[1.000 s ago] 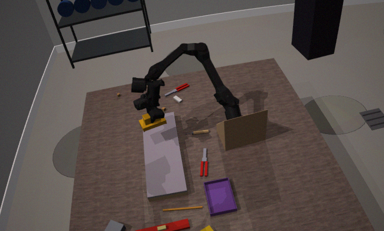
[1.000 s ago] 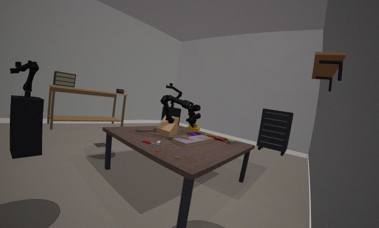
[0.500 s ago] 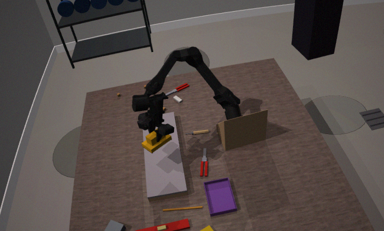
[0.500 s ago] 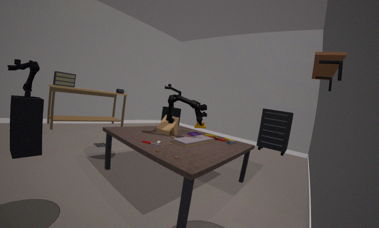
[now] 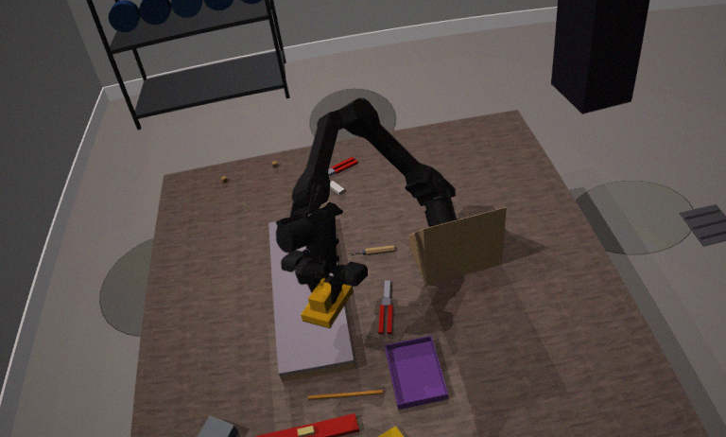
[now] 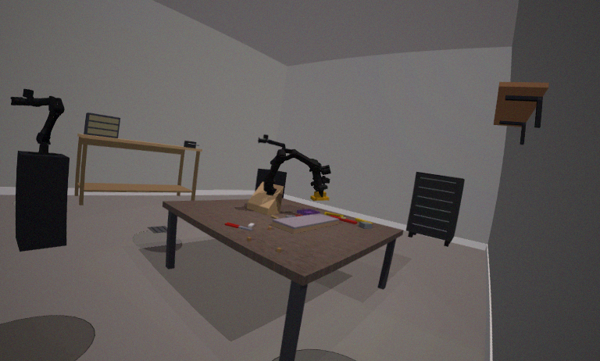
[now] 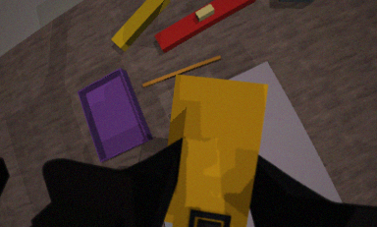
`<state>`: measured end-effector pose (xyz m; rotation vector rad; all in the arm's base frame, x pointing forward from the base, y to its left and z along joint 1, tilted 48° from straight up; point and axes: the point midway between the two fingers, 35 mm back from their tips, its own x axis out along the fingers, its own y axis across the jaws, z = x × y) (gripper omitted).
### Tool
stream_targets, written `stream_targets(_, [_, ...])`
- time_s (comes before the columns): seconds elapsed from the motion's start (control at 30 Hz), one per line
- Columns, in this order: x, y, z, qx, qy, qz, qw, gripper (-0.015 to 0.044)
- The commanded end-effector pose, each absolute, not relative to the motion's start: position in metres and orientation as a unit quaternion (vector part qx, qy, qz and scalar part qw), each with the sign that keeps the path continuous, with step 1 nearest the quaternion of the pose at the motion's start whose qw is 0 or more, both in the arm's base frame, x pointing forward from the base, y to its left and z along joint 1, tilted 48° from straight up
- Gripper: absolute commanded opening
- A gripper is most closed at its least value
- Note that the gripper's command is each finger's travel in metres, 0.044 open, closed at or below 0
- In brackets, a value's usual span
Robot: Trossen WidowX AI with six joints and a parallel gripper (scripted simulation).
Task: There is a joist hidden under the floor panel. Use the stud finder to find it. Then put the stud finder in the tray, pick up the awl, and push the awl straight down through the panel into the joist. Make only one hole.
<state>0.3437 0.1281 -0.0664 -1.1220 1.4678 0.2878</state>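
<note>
My gripper [image 5: 333, 289] [image 6: 319, 190] [image 7: 212, 147] is shut on the yellow stud finder [image 5: 324, 305] [image 6: 319, 197] [image 7: 218, 134] and holds it in the air well above the grey floor panel [image 5: 300, 341] [image 6: 305, 221] [image 7: 290, 134]. In the wrist view the stud finder hangs over the panel's near end. The purple tray [image 5: 416, 371] [image 6: 307, 211] [image 7: 114, 114] lies on the table to the right of the panel, empty. The awl [image 5: 378, 249], with a wooden handle, lies on the table between the panel and the cardboard stand.
Red-handled pliers [image 5: 383, 308] lie between panel and tray. A pencil [image 5: 345, 393] [image 7: 182, 71], a red level [image 5: 313, 427] [image 7: 206, 19] and a yellow block [image 7: 139, 19] lie at the near table edge. A cardboard stand [image 5: 460, 245] [image 6: 264, 201] fronts the arm base. A red tool [image 5: 342, 166] lies behind.
</note>
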Motion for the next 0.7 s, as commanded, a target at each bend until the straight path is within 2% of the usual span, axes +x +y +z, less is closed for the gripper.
stream_targets(0.0, [0.328, 0.149, -0.088, -0.499, 0.631, 0.158, 0.572, 0.0])
stream_targets(0.67, [0.208, 0.199, -0.201, -0.581, 0.637, 0.289, 0.415, 0.0])
